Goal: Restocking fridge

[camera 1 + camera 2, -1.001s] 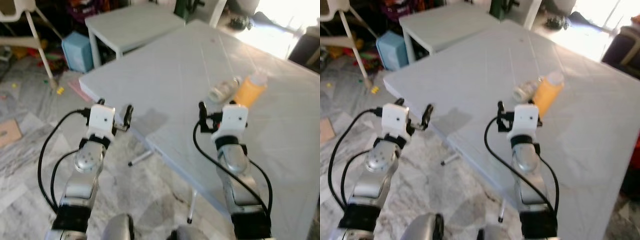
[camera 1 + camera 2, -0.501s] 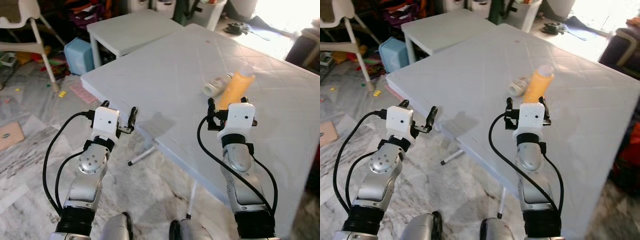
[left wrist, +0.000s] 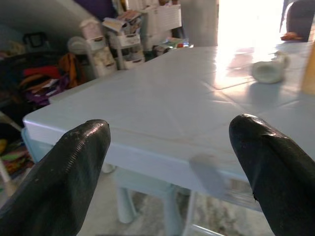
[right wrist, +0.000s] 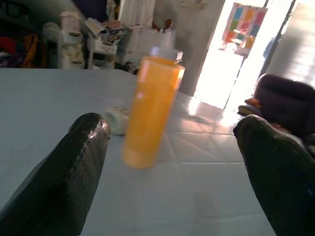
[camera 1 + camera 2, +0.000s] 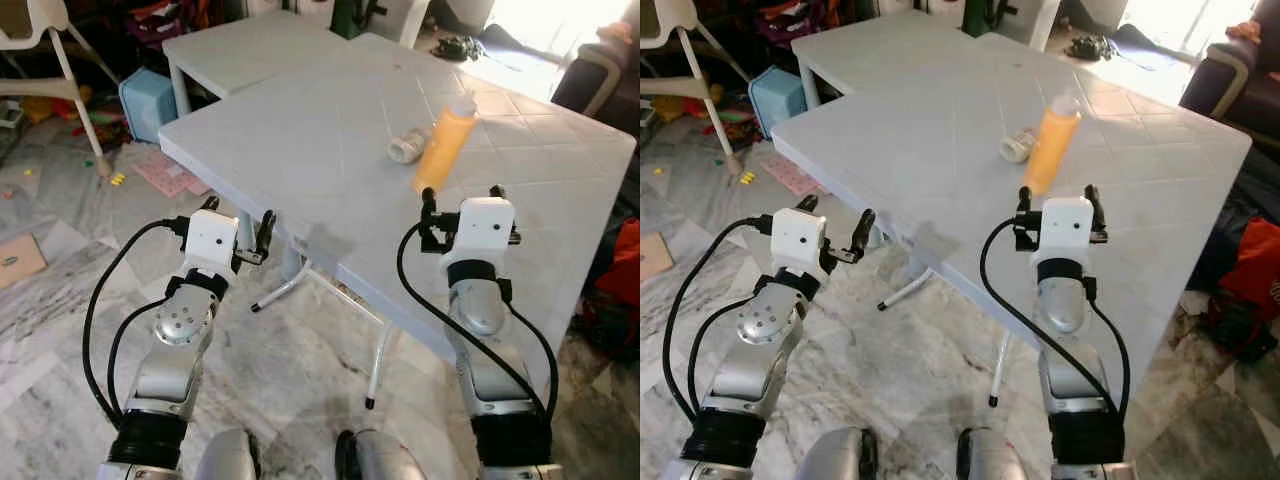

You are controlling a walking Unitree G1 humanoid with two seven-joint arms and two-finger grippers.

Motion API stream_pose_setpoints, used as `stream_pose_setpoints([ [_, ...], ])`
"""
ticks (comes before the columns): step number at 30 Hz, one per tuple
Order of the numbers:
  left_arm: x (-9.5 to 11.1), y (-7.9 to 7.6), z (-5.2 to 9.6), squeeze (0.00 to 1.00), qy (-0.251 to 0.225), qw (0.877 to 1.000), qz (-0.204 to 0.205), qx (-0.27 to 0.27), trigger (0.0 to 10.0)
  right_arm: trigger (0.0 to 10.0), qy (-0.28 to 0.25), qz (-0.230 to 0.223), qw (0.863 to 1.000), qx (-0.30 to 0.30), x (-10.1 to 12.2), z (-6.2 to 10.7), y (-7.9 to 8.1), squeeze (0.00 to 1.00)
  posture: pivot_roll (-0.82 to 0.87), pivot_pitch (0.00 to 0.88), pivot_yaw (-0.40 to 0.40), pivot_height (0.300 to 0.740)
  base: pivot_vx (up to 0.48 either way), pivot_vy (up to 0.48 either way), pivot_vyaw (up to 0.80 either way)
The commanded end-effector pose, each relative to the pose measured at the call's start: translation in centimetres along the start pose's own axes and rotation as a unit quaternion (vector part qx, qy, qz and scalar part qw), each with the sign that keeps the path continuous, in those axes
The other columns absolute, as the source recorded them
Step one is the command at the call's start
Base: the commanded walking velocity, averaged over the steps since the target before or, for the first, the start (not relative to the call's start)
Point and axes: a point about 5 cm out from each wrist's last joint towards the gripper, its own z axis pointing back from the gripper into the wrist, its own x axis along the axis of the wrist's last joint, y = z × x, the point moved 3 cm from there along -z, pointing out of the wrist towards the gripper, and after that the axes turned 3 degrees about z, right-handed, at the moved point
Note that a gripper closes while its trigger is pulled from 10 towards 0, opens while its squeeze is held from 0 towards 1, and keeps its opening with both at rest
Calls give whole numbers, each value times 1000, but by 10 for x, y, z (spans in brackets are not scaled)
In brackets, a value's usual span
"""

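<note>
Right gripper, fingers spread and empty, now squared before upright orange bottle on table after my backing away; I judge moving farther back next.

Orange bottle, pale-blue table

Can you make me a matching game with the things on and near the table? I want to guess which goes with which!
Things:
1. tall orange juice bottle
2. small white bottle
3. light blue plastic bin
4. right gripper

Descriptions:
A. lying on its side on the table
B. jaws open, over the table top
C. standing upright on the table
D. on the floor beside the smaller table

Pairs: 1-C, 2-A, 3-D, 4-B
</note>
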Motion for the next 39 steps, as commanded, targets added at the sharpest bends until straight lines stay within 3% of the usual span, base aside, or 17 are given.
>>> stream_pose_setpoints([
  [1, 4, -3, -1, 0, -6, 1000, -2, -10, 10000, 10000, -11, -1, 1000, -9, 5, -2, -3, 0, 2, 107, -52, 740, 0, 0, 0],
  [6, 4, -1, -1, 0, -9, 1000, -2, 2, 10000, 10000, 4, -12, 1000, -20, 0, -3, -8, 0, -1, 100, -47, 740, 0, 0, -480],
  [12, -1, 24, 4, 0, -6, 998, -6, 55, 10000, 10000, 14, -35, 999, 6, -5, 0, -8, 0, 3, 68, -29, 740, 0, 0, -533],
  [16, 6, 36, 13, 0, -5, 997, -25, 70, 10000, 10000, 17, -21, 999, 45, -5, 2, -13, 0, 14, 67, -7, 740, 0, 0, 0],
  [21, 7, 36, 19, 0, -5, 998, -16, 59, 10000, 10000, 23, -2, 997, 72, -8, 12, -16, 0, 9, 63, -1, 740, 0, 0, 0],
  [26, 0, 34, 24, 0, 6, 998, 0, 64, 10000, 10000, 30, 7, 994, 105, -9, 34, -9, 0, -15, 45, 6, 740, 0, 0, 0],
  [30, -2, 30, 25, 0, 9, 998, 9, 58, 10000, 10000, 25, 4, 994, 107, -6, 42, -7, 0, -29, 29, 25, 740, 0, 0, 0],
  [35, -7, 27, 28, 0, 17, 998, 9, 52, 10000, 10000, 13, 12, 999, 48, -4, 37, -21, 0, -33, 17, 31, 740, 258, 0, 0],
  [39, -6, 28, 27, 0, 11, 999, 10, 47, 10000, 10000, 35, -6, 998, -56, -10, 35, -45, 0, -35, 10, 32, 740, 261, 0, 0],
])
